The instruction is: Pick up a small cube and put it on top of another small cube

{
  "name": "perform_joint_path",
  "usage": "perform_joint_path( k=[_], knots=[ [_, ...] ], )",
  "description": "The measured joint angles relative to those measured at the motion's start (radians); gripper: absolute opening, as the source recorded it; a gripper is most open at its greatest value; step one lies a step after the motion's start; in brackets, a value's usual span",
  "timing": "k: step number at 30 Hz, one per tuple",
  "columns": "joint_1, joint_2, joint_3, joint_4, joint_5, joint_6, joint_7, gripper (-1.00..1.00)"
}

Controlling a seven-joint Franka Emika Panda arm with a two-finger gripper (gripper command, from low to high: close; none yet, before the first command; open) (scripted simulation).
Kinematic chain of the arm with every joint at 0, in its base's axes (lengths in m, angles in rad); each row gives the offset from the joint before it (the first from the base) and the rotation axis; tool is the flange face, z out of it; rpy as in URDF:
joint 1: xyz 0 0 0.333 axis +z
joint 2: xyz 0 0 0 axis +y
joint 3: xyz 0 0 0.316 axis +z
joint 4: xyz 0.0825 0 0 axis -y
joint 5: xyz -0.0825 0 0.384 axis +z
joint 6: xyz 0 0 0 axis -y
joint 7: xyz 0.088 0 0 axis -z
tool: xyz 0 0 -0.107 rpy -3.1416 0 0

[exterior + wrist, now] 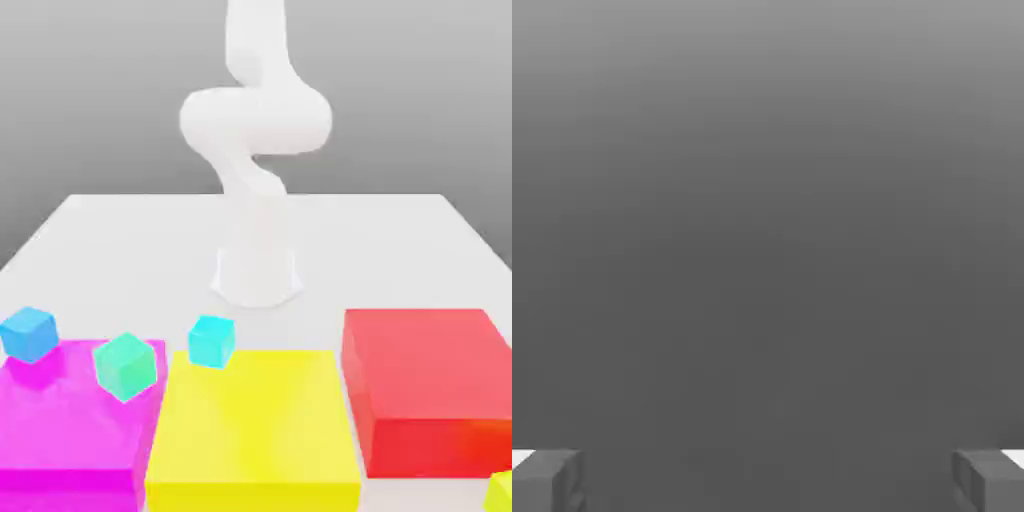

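Lime small cube (503, 492) beside red block (430, 385); tool (768, 480) spread wide.

You see a pale, white table (120, 235) reaching back to a straight far edge; behind it you have a plain grey backdrop (90, 90), lighter near the top and darker lower down; the light is soft and even, and you find no hard shadows.
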Motion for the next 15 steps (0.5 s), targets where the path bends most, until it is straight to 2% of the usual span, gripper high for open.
perform_joint_path(
  k=[15],
  knots=[
    [0.012, 0.548, 0.212, 0.096, -0.125, 0.094, 0.223, 0.0]
  ],
)
